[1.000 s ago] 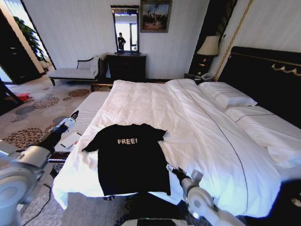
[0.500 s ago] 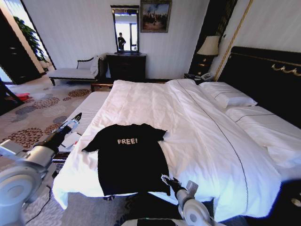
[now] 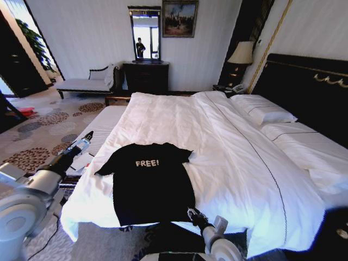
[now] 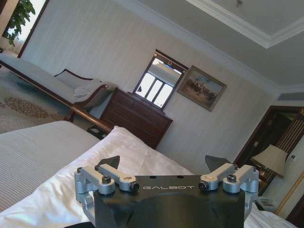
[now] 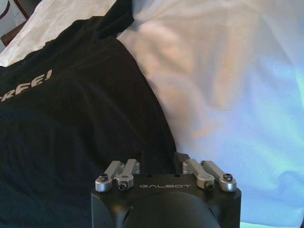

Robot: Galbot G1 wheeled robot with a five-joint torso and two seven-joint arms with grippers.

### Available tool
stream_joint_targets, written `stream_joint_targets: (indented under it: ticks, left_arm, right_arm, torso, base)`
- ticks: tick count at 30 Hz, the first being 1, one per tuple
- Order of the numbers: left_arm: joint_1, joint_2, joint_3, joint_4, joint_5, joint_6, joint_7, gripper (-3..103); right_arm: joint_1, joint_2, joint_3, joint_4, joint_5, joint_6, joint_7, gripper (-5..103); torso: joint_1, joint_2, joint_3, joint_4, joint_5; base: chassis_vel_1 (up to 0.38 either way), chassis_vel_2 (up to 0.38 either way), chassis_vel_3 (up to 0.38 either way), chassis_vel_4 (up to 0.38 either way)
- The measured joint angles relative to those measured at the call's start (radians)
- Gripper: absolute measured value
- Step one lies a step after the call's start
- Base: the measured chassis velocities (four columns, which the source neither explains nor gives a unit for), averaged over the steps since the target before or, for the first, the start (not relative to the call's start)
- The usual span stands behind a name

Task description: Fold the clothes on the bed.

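Observation:
The clothes, a black T-shirt (image 3: 151, 185) with white "FREE!" lettering, lie spread flat on the white duvet near the foot corner of the bed (image 3: 228, 141). My right gripper (image 3: 193, 213) is low at the T-shirt's near right hem corner. In the right wrist view that gripper (image 5: 160, 157) sits on the black fabric (image 5: 71, 123), right at its edge against the white duvet (image 5: 228, 80). My left gripper (image 3: 87, 136) hovers off the bed's left side, level with the left sleeve and apart from it. In the left wrist view it (image 4: 165, 162) stands open and holds nothing.
A low white bench (image 3: 100, 128) runs along the bed's left side under my left arm. Pillows (image 3: 266, 111) and a dark headboard (image 3: 310, 92) are at the right. A dresser (image 3: 145, 76), a chaise (image 3: 87, 81) and a lamp (image 3: 242, 54) stand by the far wall.
My right gripper has drawn back and to the left, down onto the T-shirt's near right hem corner. The left gripper has stayed nearly in place. The T-shirt lies as before.

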Motion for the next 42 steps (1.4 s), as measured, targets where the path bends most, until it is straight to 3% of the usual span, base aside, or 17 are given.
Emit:
stream_joint_targets:
  ticks: [4,7,10,15,34,38,40,41,42]
  left_arm:
    - [0.001,0.000,-0.001,0.000,0.000,0.000,-0.002,100]
    - [0.002,-0.001,-0.001,-0.001,0.001,0.000,-0.003,100]
    - [0.003,-0.002,-0.002,0.000,0.006,0.000,-0.005,100]
    - [0.003,-0.003,-0.002,0.003,0.009,0.000,-0.007,100]
    - [-0.008,-0.010,0.021,0.028,0.023,0.005,-0.010,100]
    - [-0.013,-0.009,0.014,0.035,0.021,0.005,-0.010,100]
    - [-0.013,-0.009,0.010,0.037,0.020,0.005,-0.010,100]
    - [-0.012,-0.011,0.003,0.039,0.018,0.005,-0.010,100]
    - [-0.009,-0.012,-0.003,0.040,0.016,0.005,-0.010,100]
  right_arm:
    - [-0.005,0.002,0.000,-0.008,-0.010,0.005,-0.005,23]
    - [-0.007,0.002,-0.001,-0.008,-0.013,0.006,-0.007,18]
    - [-0.014,0.002,-0.002,-0.007,-0.019,0.009,-0.009,3]
    - [-0.033,-0.001,-0.004,0.000,-0.027,0.017,-0.011,0]
    - [-0.069,-0.010,-0.024,-0.011,-0.081,0.046,-0.017,-1]
    - [-0.061,-0.015,-0.001,0.055,-0.108,0.066,-0.028,20]
    - [-0.055,-0.015,0.006,0.077,-0.109,0.069,-0.028,20]
    - [-0.039,-0.019,0.023,0.119,-0.106,0.070,-0.026,31]
    - [-0.024,-0.023,0.037,0.147,-0.097,0.070,-0.023,31]
  torso:
    - [0.000,0.000,0.000,0.0000,0.0000]
    - [0.000,0.000,0.000,0.0000,0.0000]
    - [0.000,0.000,0.000,0.0000,0.0000]
    - [0.000,0.000,0.000,0.0000,0.0000]
    - [0.000,0.000,0.000,0.0000,0.0000]
    - [0.000,0.000,0.000,-0.0002,0.0000]
    - [0.000,0.000,0.000,-0.0001,0.0001]
    - [0.000,0.000,0.000,-0.0001,0.0000]
    - [0.000,0.000,0.000,0.0001,-0.0002]
  base:
    - [0.000,0.000,0.000,0.000]
    - [0.000,0.000,0.000,0.000]
    - [0.000,0.000,0.000,0.000]
    - [0.000,0.000,0.000,0.000]
    - [0.000,0.000,0.000,0.000]
    - [0.000,0.000,0.000,0.000]
    - [0.000,0.000,0.000,0.000]
    - [0.000,0.000,0.000,0.000]
    - [0.000,0.000,0.000,0.000]
